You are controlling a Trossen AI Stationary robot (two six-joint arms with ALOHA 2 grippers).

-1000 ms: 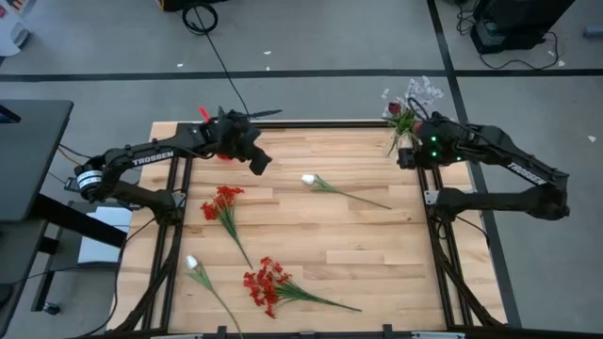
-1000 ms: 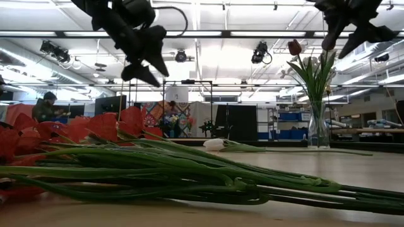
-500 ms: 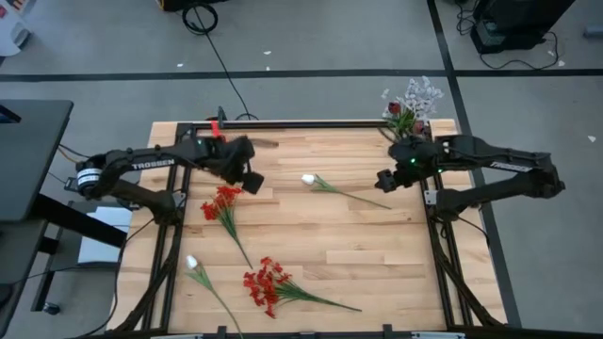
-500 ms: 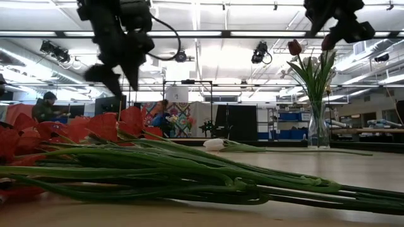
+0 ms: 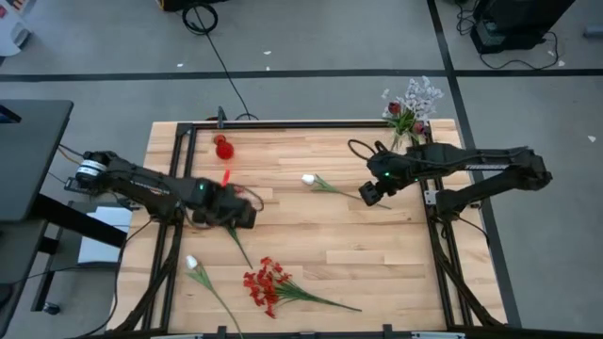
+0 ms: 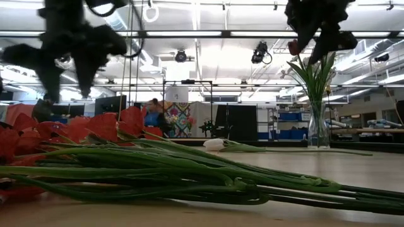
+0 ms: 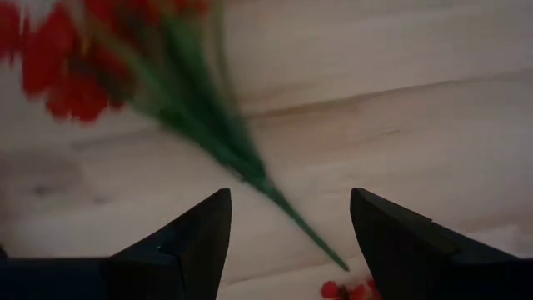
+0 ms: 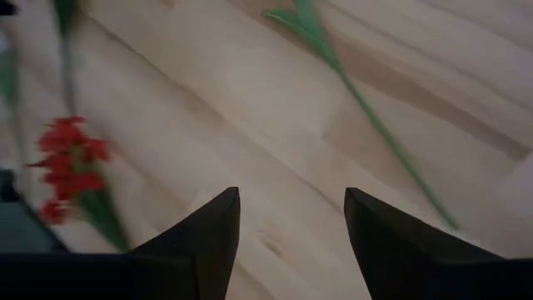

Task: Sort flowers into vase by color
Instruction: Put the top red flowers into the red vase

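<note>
Both grippers are open and hold nothing. My left gripper (image 5: 236, 215) (image 7: 289, 200) hovers over a red flower cluster (image 7: 71, 71) lying on the left half of the table; its green stem (image 7: 250, 167) runs out ahead of the fingers. My right gripper (image 5: 371, 194) (image 8: 291, 196) hovers beside the stem (image 8: 375, 133) of a white tulip (image 5: 308, 179) lying flat near the table's middle. A second red cluster (image 5: 264, 282) and a second white tulip (image 5: 191, 264) lie near the near edge. A glass vase (image 6: 317, 126) with maroon and pale flowers (image 5: 407, 108) stands at the far right corner.
A red object (image 5: 222, 146) stands near the far left edge of the wooden table (image 5: 311, 245). In the low view the near red cluster's stems (image 6: 189, 173) fill the foreground. A white tulip lies between the two arms. A person (image 6: 47, 104) sits in the room behind.
My left gripper has moved from the far left edge toward the near edge and down, ending over the red cluster. My right gripper has moved away from the vase, toward the table's left and near side, ending beside the white tulip's stem. No flower has moved.
</note>
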